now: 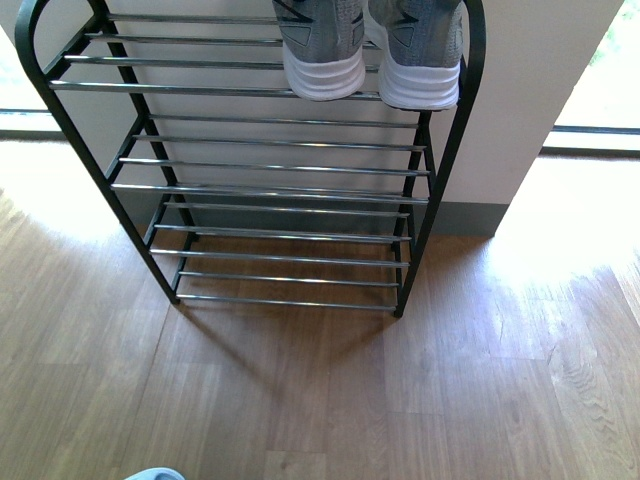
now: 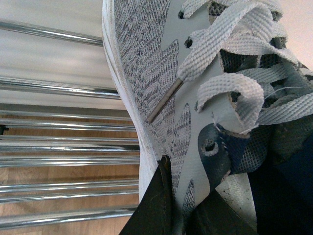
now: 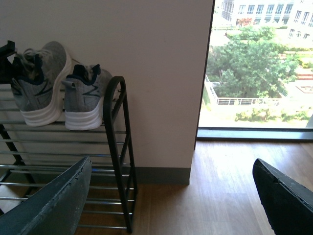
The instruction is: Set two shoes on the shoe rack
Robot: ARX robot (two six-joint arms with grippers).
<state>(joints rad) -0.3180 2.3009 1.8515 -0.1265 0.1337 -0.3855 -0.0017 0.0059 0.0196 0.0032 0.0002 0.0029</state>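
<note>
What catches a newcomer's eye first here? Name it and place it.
Two grey sneakers stand on the top tier of the shoe rack, at its right end, heels outward. The left gripper grips one sneaker's collar. The right gripper hangs open beside the rack, near a bright window.

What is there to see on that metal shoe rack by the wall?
The shoe rack has a black, metal-looking frame with rounded top corners. Shiny chrome-looking bars run across it, grouped in tiers, and four tiers show in the front view. It stands upright on a wooden floor, backed against a pale wall. On its top tier, at the right end, two grey sneakers sit side by side, their white heels overhanging the front bar.
</note>
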